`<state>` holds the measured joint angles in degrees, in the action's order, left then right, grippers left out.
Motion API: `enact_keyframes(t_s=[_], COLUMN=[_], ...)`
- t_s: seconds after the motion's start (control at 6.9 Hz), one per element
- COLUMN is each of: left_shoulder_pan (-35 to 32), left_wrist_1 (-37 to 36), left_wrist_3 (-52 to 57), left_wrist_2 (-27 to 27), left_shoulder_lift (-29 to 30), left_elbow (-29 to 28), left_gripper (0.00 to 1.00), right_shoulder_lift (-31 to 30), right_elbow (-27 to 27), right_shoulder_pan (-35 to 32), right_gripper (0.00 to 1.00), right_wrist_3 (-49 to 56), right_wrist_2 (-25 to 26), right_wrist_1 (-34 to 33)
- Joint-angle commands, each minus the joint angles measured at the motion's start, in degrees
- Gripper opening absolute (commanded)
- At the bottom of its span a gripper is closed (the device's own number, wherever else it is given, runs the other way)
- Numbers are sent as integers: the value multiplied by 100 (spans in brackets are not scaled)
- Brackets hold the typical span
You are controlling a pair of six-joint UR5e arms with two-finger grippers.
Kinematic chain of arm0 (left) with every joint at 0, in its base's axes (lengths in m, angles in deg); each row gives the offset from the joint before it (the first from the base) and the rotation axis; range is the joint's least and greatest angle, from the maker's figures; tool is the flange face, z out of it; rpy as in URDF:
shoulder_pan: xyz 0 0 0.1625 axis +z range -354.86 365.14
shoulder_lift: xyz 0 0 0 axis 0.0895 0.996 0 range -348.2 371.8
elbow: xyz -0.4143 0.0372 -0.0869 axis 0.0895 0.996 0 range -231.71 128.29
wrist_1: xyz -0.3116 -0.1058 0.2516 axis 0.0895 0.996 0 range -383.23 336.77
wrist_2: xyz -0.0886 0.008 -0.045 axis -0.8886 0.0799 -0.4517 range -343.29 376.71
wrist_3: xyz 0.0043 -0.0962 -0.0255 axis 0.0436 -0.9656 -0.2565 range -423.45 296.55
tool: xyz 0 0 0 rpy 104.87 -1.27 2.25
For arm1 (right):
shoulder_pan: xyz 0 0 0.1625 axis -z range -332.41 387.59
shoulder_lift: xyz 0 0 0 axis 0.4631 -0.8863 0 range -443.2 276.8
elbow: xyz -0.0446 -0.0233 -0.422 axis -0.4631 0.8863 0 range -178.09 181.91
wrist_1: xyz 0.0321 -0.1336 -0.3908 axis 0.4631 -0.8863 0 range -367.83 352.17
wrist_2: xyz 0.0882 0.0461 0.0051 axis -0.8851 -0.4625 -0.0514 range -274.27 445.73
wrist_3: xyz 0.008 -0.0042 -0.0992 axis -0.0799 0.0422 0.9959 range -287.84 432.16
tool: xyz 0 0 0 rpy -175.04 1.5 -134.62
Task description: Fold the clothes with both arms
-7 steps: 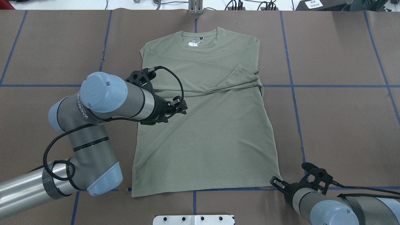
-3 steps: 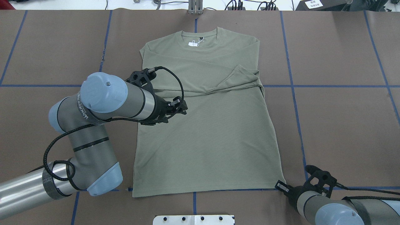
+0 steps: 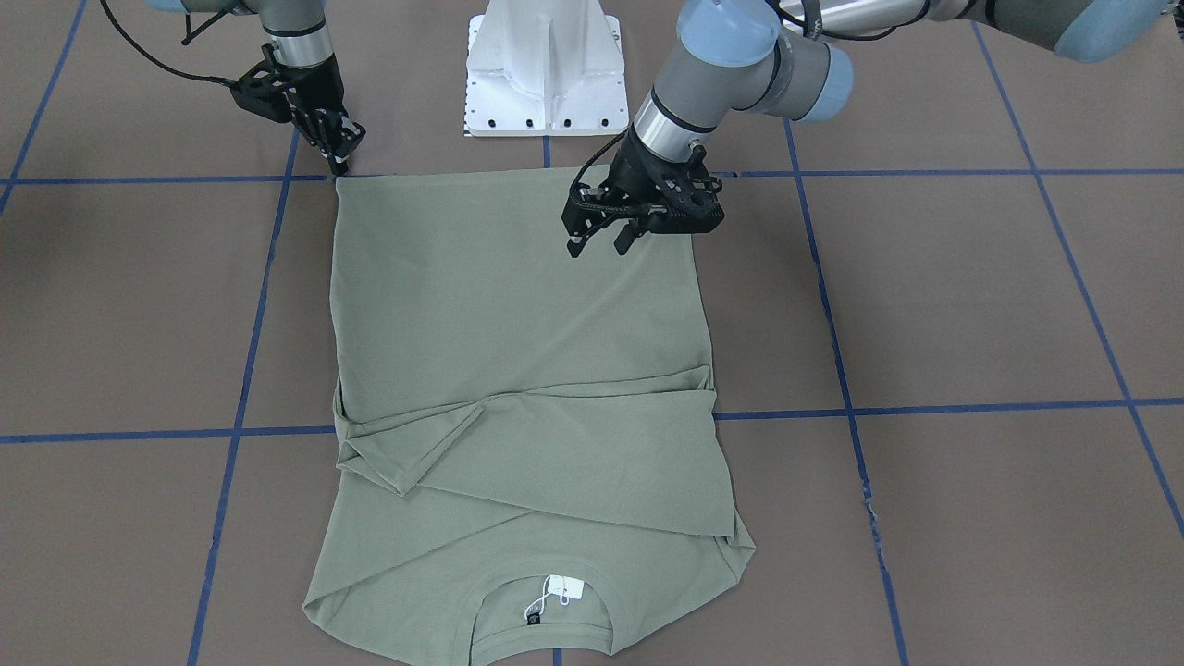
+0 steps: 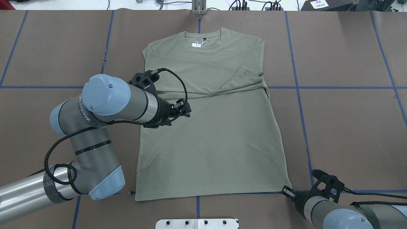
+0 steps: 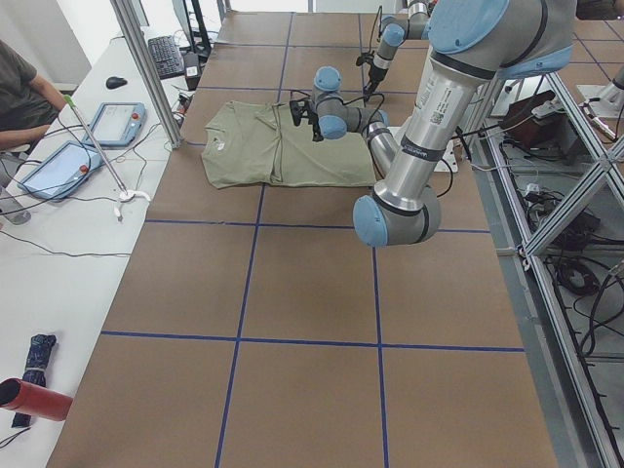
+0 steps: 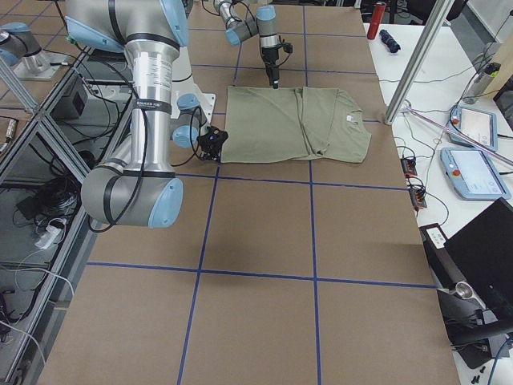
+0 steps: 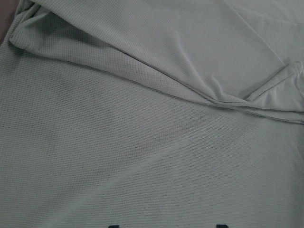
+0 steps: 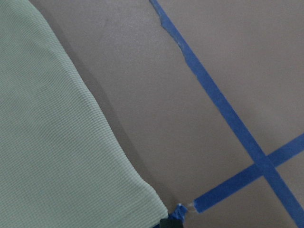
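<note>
The sage-green long-sleeved shirt (image 4: pixel 216 143) lies flat on the brown table (image 4: pixel 349 127), collar at the far side and both sleeves folded across the chest. The left gripper (image 3: pixel 598 242) hovers above the shirt's left half, around mid-body — jaws wide apart, holding nothing. The right gripper (image 3: pixel 339 162) sits low at the near right hem corner — jaws closed, pinching the corner's tip.

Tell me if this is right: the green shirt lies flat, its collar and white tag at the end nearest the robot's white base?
No. The shirt lies flat, but its collar and white tag are at the end farthest from the white base, as the overhead exterior view shows.
</note>
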<state>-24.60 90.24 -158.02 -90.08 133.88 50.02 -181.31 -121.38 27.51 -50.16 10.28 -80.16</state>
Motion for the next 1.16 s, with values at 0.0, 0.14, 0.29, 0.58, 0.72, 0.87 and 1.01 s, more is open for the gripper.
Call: enact_keyframes(t_s=[0.0, 0.14, 0.29, 0.58, 0.72, 0.87, 1.01], left_shoulder_pan=[3, 3, 3, 12, 12, 12, 12], left_wrist_1=[-1, -1, -1, -1, -1, -1, -1], left_wrist_3=[0, -9, 0, -9, -9, -9, -9], left_wrist_2=[0, 0, 0, 0, 0, 0, 0], left_shoulder_lift=[0, 0, 0, -9, -35, -35, -35], left_elbow=[-5, -5, -5, -14, -14, -14, -14], left_gripper=[75, 75, 75, 75, 75, 75, 76], right_shoulder_lift=[-16, -7, -7, 1, 19, 45, 106], right_elbow=[-20, -29, -12, -29, -29, -12, -11], right_shoulder_pan=[8, 8, 8, -1, -1, 8, -35], right_gripper=[0, 0, 0, 38, 48, 49, 49], right_wrist_3=[-11, -29, -29, -29, -29, -29, -29], right_wrist_2=[22, 31, 39, 40, 40, 40, 40], right_wrist_1=[-1, -1, -1, -36, -45, -62, -280])
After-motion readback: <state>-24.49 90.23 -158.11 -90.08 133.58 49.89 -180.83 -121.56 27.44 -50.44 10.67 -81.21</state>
